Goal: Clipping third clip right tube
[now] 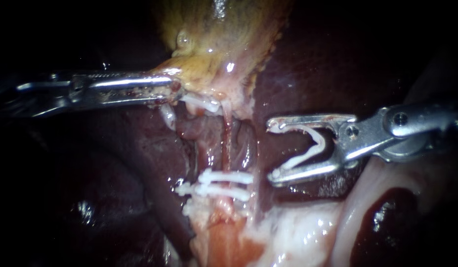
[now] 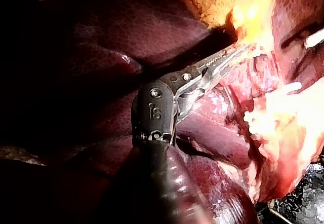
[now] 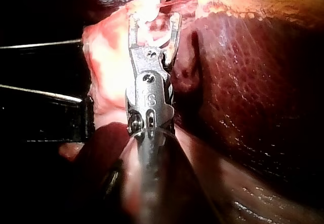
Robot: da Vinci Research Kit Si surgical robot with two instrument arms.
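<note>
Right instrument [image 1: 273, 149] first: its jaws stand wide apart, and an open white V-shaped plastic clip [image 1: 316, 142] sits between them, one leg along each jaw. That clip is all they hold. Their mouth faces left toward the thin pale-pink tube [image 1: 228, 143], which I take for the right tube. They hang just to its right, not touching it.

The tube runs from the yellowish gallbladder [image 1: 214, 44] at the far side down toward me. Two white clips [image 1: 229, 177] already cross it close together at its near end. My left instrument [image 1: 175, 89] has its jaws closed on the gallbladder's lower edge, and I judge this holds the tube taut.

The tube looks soft, wet and very thin, so I expect it to slip off a jaw and tear if dragged. I would not pinch it but straddle it square, on the bare stretch just far of the two white clips. The loaded clip is light and stiff, and a knock against tissue might unseat it.

Room is tight. The dark maroon liver [image 1: 308, 64] lies behind and to the right of my jaws, its edge close beside the far jaw tip. The near jaw tip sits just right of the placed clips, and pale glistening tissue [image 1: 308, 232] lies nearer still. The open lane is the reddish hollow around the tube, straight to the left.
</note>
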